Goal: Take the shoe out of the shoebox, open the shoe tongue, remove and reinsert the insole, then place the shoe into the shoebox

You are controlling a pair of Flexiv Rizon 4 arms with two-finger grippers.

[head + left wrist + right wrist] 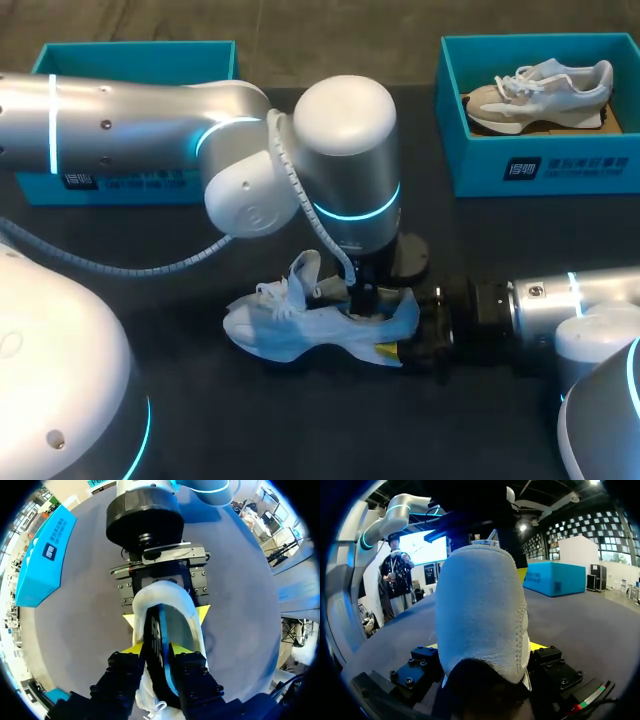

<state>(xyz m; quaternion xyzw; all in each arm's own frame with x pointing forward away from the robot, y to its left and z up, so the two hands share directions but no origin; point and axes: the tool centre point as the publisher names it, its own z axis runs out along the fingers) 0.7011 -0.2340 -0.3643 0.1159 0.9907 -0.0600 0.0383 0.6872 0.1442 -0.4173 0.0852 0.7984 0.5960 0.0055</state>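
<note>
Currently: you're at the insole step, judging by the grip; whether the insole is coming out or going back in, the frames don't settle.
Shoe: the white shoe (300, 330) lies on the table (300, 420) in the lower middle of the head view, toe toward the left, outside both boxes.
Left gripper: your left gripper (157, 650) points down into the shoe's opening, fingers nearly together, pinching the dark insole (159, 630) edge-on from both sides.
Right gripper: your right gripper (485, 647) comes in from the lower right, jaws wide around the heel and pressing it from both sides to steady the shoe.
Boxes: one teal shoebox (120, 180) sits upper left, partly hidden by your left arm (150, 110); a second shoebox (540, 165) upper right holds another shoe (540, 95).
Next move: hold the heel firm and guide the insole along the shoe's length, so it neither buckles nor drags the shoe.
</note>
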